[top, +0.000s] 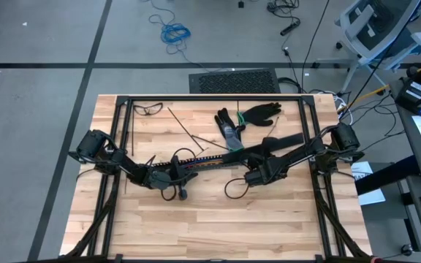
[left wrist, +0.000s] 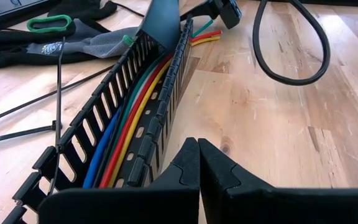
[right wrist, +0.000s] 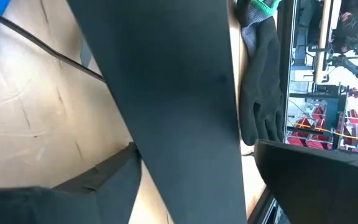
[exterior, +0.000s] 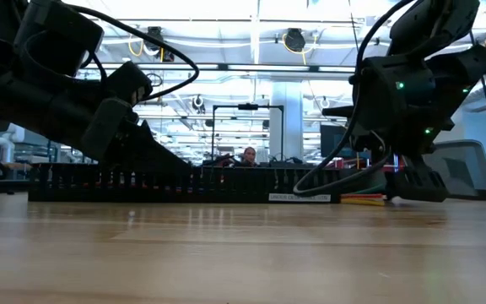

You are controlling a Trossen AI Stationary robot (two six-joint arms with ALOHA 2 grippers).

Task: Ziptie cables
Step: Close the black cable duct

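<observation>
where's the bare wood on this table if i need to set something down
The widest free patch is the near strip of table, below both grippers. Crowded: the middle, where the slotted rail holds the cables, and the far side with the gloves and loose zipties.

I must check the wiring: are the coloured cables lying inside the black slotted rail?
Inside. The cables run along the channel of the slotted rail.

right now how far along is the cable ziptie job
Done: the cables lie inside the slotted rail. In hand: the right hand straddles a flat black strip, the left hand is shut, empty. Left: the zipties lie loose on the table, none around the cables.
</observation>
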